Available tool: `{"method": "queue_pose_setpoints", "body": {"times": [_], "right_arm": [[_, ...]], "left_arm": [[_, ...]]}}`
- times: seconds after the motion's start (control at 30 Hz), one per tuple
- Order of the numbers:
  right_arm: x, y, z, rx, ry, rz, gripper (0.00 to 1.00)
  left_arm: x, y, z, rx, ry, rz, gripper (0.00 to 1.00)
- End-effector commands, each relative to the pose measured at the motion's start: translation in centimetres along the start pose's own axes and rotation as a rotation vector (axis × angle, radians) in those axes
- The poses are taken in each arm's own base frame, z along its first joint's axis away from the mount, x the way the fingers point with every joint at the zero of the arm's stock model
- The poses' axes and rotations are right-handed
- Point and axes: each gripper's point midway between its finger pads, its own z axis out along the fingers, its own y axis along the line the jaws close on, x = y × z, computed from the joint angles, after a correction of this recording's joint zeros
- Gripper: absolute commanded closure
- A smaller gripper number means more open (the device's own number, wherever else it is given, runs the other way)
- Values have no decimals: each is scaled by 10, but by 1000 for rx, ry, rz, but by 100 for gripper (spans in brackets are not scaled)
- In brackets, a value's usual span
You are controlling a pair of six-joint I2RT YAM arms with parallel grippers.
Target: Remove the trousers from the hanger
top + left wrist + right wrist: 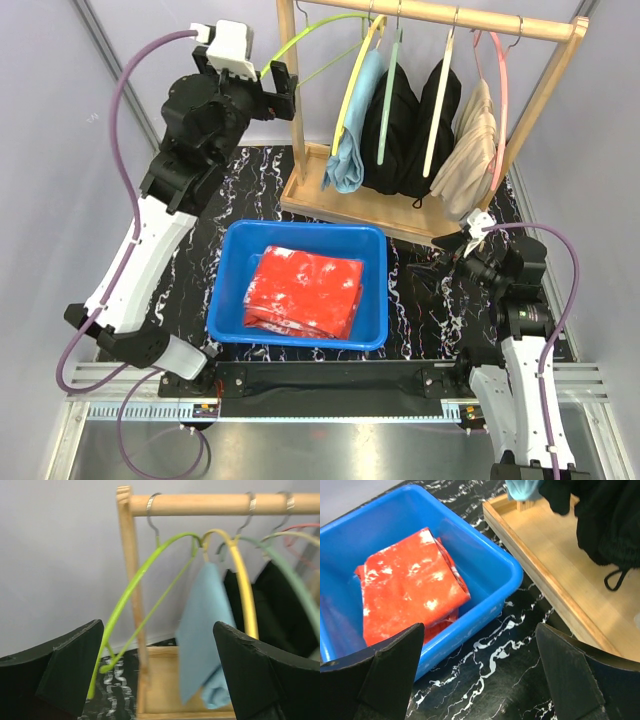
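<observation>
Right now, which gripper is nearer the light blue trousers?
Left: the left gripper faces the light blue trousers from the rack post; right gripper sits by the blue bin.

text: none legible | labels: none | numbers: none

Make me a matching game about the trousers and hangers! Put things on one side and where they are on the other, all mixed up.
Things:
1. red trousers
2. light blue trousers
3. beige trousers
4. lime green hanger

Places or states:
A. on the pink hanger
B. in the blue bin
C. holds nothing
D. on the yellow hanger

Pairs: 1-B, 2-D, 3-A, 4-C
</observation>
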Motion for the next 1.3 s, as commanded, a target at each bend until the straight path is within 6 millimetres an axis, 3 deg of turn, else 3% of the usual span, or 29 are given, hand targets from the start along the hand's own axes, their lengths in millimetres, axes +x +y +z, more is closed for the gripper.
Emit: {"method": "queue_pose_setpoints", "body": {"times": [0.0, 0.13, 0.27, 0.53, 0.6, 0.63, 0.9, 0.93, 1.0, 1.03, 1.07, 1.27], "right_arm": [[5, -15, 2, 60, -4, 2, 0], [9, -24, 4, 100, -2, 15, 0], [12, -29, 6, 114, 0, 24, 0], [10, -31, 5, 126, -9, 16, 0], [9, -32, 4, 132, -11, 16, 0], [9, -32, 4, 135, -12, 15, 0], [9, -35, 3, 146, -14, 18, 0], [10, -35, 3, 147, -13, 20, 0], [10, -35, 3, 147, -11, 22, 0], [11, -36, 3, 147, -10, 23, 0], [10, -36, 3, 150, -11, 22, 0], [10, -39, 1, 160, -12, 24, 0]], "left_arm": [[-4, -42, -8, 190, 25, -205, 1], [-13, -69, -12, 321, 24, -322, 1], [-7, -88, 0, 390, 58, -406, 2], [34, -96, 47, 325, 170, -455, 11], [36, -99, 52, 324, 187, -451, 14], [48, -101, 59, 314, 209, -445, 14], [85, -102, 79, 197, 245, -266, 22], [95, -96, 86, 151, 256, -236, 27], [98, -98, 89, 135, 249, -169, 44], [101, -98, 92, 130, 250, -147, 57], [101, -93, 93, 93, 242, -113, 100], [41, -83, 88, 22, 55, -29, 100]]}}
